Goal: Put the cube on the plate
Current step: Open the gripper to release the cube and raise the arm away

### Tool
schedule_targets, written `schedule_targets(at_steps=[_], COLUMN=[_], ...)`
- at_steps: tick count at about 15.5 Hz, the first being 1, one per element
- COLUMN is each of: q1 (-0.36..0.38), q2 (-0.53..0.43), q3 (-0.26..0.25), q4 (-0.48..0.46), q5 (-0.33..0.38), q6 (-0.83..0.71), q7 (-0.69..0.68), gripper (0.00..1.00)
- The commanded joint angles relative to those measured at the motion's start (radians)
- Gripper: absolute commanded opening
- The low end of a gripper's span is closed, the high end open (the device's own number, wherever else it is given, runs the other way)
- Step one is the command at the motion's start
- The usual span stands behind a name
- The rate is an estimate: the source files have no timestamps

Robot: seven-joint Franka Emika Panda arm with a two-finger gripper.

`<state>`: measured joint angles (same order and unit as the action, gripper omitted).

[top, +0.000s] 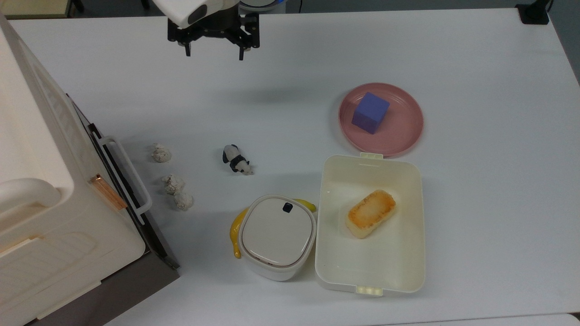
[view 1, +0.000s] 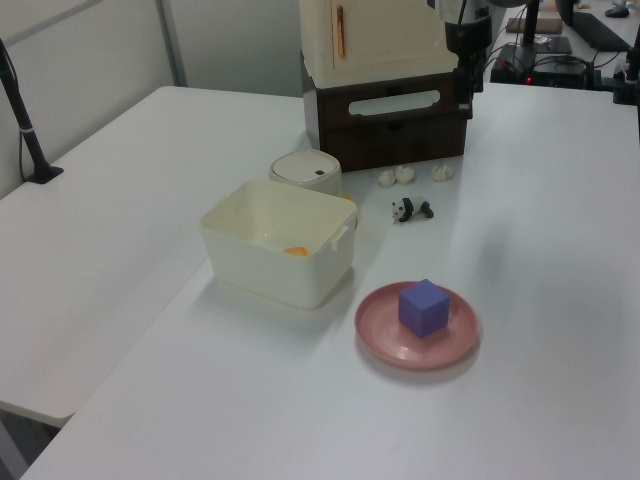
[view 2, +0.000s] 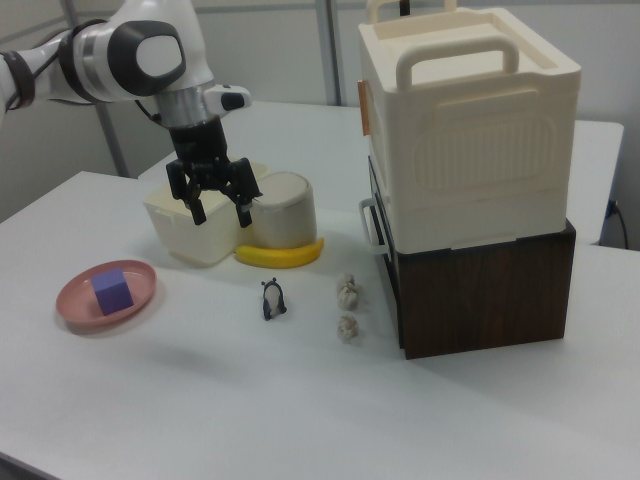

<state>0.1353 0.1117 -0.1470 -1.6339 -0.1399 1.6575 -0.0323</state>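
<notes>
Your arm (view 2: 140, 50) is glossy white w/ rounded shells, dark grey bands at the joints and a dark round cap on the elbow. White wrist block carries a small dark oval button. Gripper (view 2: 215, 207) is black: boxy frame, two thin black fingers (top: 241, 50).

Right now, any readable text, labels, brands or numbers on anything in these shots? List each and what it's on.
None readable.
The cube, the plate, the cream box and the round lidded pot are plain.
The small dark square on the pot's lid carries no legible mark.
The copper tab on the big cream case shows no lettering.
</notes>
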Motion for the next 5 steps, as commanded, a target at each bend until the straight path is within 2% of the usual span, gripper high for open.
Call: schedule_targets(at_steps=[1,4,5], q1=[0.014,0.014,0.012], q2=[-0.006,-0.006,-0.009], q3=[-0.008,-0.048,-0.052], q4=[0.005,0.006,0.006], q5=[0.014,0.036,0.071], q6=[-0.015,-0.015,-0.016], q7=[-0.028,-0.032,-0.032], gripper=[1.0,1.0,1.0])
